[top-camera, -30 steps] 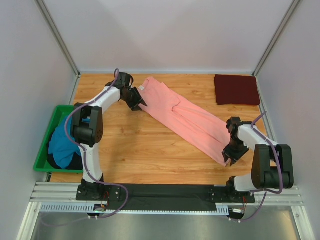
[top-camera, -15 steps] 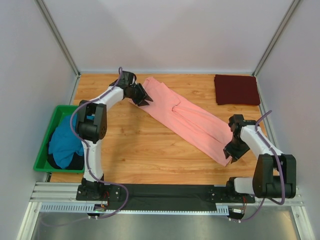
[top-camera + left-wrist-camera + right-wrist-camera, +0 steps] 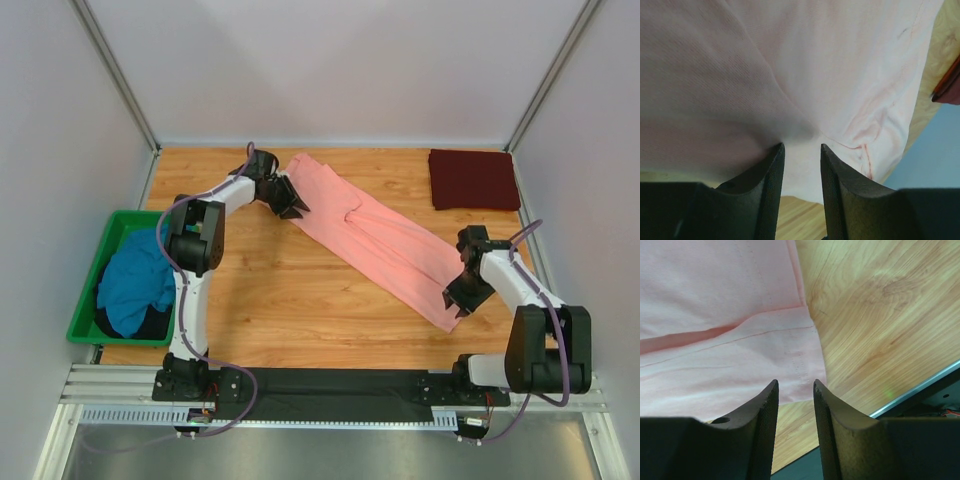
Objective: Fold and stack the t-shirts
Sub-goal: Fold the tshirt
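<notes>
The salmon-pink t-shirt (image 3: 375, 235) lies folded lengthwise in a long strip, running diagonally from back left to front right. My left gripper (image 3: 291, 203) is open at its back-left edge; in the left wrist view (image 3: 800, 147) the fingertips are inside the shirt's edge (image 3: 790, 65). My right gripper (image 3: 459, 300) is open at the front-right end; in the right wrist view (image 3: 795, 382) the hem (image 3: 715, 300) lies just past the tips. The dark maroon t-shirt (image 3: 473, 178) lies folded at the back right. The teal-blue t-shirt (image 3: 135, 285) is bunched in the bin.
A green plastic bin (image 3: 93, 262) stands off the table's left edge. The wooden table (image 3: 270, 300) is walled by white panels on three sides. A black rail (image 3: 330, 383) runs along the front edge.
My left gripper has moved right onto the pink shirt's back-left edge. My right gripper has shifted slightly back onto the hem. The shirt has barely moved.
</notes>
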Controlling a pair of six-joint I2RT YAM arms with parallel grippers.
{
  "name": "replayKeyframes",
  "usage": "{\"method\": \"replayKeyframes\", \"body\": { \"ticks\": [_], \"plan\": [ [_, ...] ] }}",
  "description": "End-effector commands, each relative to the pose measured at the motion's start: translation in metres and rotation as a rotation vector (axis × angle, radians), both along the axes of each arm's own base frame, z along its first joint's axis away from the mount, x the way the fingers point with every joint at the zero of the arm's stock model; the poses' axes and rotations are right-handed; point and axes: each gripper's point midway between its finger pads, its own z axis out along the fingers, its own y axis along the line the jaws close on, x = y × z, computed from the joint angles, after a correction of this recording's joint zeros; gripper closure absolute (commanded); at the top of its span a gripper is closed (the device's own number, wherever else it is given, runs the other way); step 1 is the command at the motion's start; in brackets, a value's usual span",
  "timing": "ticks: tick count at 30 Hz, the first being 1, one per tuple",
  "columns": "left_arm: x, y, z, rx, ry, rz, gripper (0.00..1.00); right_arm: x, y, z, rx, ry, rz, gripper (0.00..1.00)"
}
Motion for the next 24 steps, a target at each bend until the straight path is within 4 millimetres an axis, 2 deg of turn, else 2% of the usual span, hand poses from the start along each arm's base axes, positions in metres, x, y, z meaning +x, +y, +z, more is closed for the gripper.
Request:
{"method": "replayKeyframes", "body": {
  "ticks": [1, 4, 7, 9, 12, 19, 24],
  "plan": [
    [0.007, -0.007, 0.011, -0.021, -0.060, -0.049, 0.58, 0.002, 0.000, -0.008, 0.001, -0.005, 0.022, 0.64],
    [0.011, -0.010, 0.036, -0.039, -0.103, -0.060, 0.58, 0.000, 0.001, -0.011, 0.007, -0.010, 0.030, 0.64],
    [0.009, -0.003, 0.053, -0.005, -0.121, -0.044, 0.57, 0.007, 0.001, -0.006, 0.006, -0.025, 0.047, 0.64],
    [0.002, 0.002, 0.051, 0.024, -0.094, -0.032, 0.57, 0.011, 0.000, -0.003, 0.001, -0.024, 0.063, 0.64],
    [-0.007, 0.008, 0.043, 0.057, -0.075, -0.035, 0.58, 0.021, -0.001, 0.004, -0.002, -0.043, 0.077, 0.65],
    [-0.020, 0.013, -0.004, 0.107, 0.031, -0.059, 0.59, 0.034, -0.003, 0.005, -0.011, -0.053, 0.103, 0.65],
    [-0.024, 0.016, -0.015, 0.129, 0.054, -0.066, 0.60, 0.043, -0.001, 0.010, -0.001, -0.068, 0.108, 0.65]
  ]
}}
